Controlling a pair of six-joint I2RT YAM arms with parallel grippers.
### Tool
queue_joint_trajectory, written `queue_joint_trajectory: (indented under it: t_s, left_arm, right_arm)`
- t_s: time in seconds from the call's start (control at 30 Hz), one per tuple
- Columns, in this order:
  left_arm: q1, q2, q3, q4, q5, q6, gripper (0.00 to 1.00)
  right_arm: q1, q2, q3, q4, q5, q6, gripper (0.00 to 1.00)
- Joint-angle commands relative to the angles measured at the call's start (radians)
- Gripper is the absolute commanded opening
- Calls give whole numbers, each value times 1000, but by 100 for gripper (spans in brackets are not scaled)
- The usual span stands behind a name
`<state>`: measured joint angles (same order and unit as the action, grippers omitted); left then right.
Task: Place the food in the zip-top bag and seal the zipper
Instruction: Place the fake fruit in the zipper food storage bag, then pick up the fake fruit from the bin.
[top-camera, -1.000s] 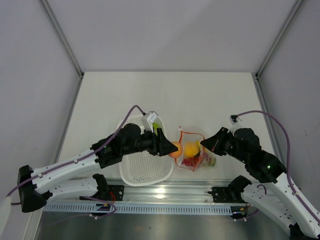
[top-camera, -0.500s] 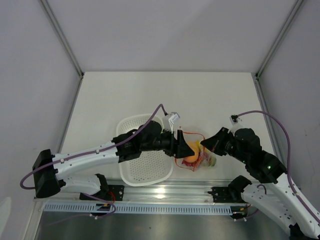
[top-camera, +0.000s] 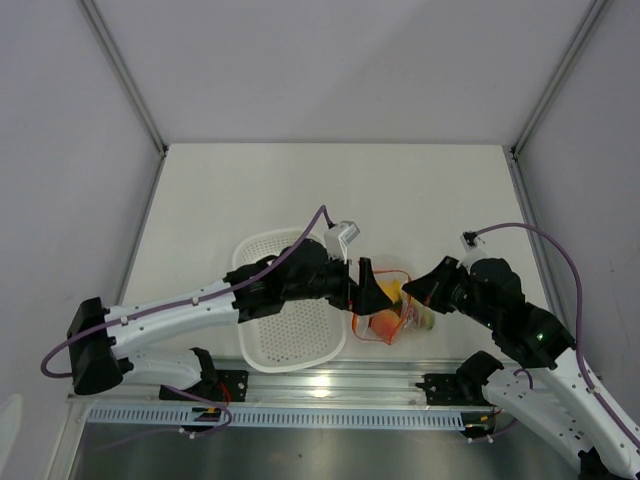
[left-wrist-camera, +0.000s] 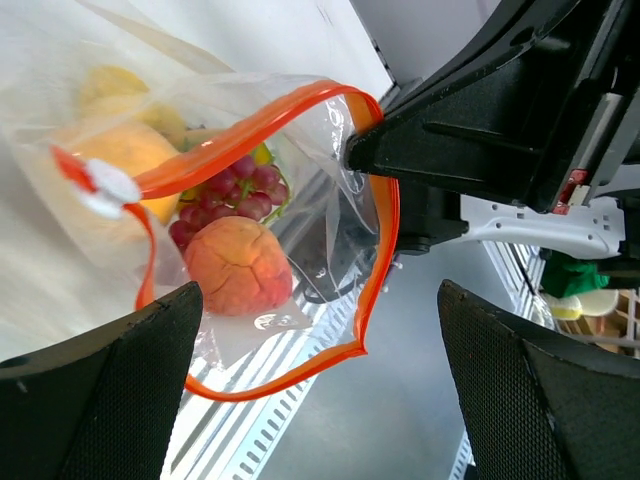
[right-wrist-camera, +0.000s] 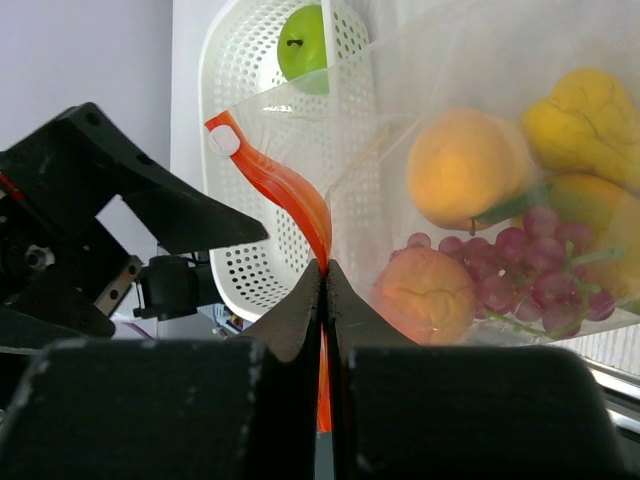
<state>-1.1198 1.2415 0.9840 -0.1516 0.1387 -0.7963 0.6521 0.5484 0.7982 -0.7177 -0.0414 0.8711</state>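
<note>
beside the zip-top bag (left-wrist-camera: 320, 240) the left hand (left-wrist-camera: 318, 295) gapes empty, right hand (right-wrist-camera: 325, 275) pinches the zipper (right-wrist-camera: 285, 190)

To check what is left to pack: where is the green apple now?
In the right wrist view, the green apple sits in the white basket at the top left, outside the zip-top bag and beyond its zipper.
</note>
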Motion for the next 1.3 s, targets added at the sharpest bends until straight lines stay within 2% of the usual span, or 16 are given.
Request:
queue_joint_trajectory:
  t_s: [0.0, 0.13, 0.23, 0.47, 0.77, 0.97, 1.07, 1.27]
  left_arm:
    - [-5, -85, 21, -44, -91, 52, 99]
    - [-3, -152, 18, -132, -235, 71, 100]
    - [15, -178, 16, -204, -292, 75, 100]
    - [145, -180, -5, -376, -395, -13, 99]
    - [340, -175, -65, -394, -352, -79, 99]
    - [495, -82, -99, -333, -165, -113, 99]
    - [534, -16, -107, -264, -82, -107, 100]
    - [546, 143, -36, -256, -94, -87, 99]
  right_arm:
    - [-3, -10, 15, -2, 17, -1, 0]
    - [-3, -11, 12, -5, 23, -1, 0]
    - [-3, -10, 6, -3, 21, -1, 0]
    - [-2, -11, -2, -3, 20, -1, 0]
    - [-3, 2, -1, 3, 17, -4, 0]
    - [-5, 10, 4, 6, 20, -11, 0]
    - [-5, 13, 9, 3, 24, -18, 0]
    - [-8, 22, 18, -5, 28, -30, 0]
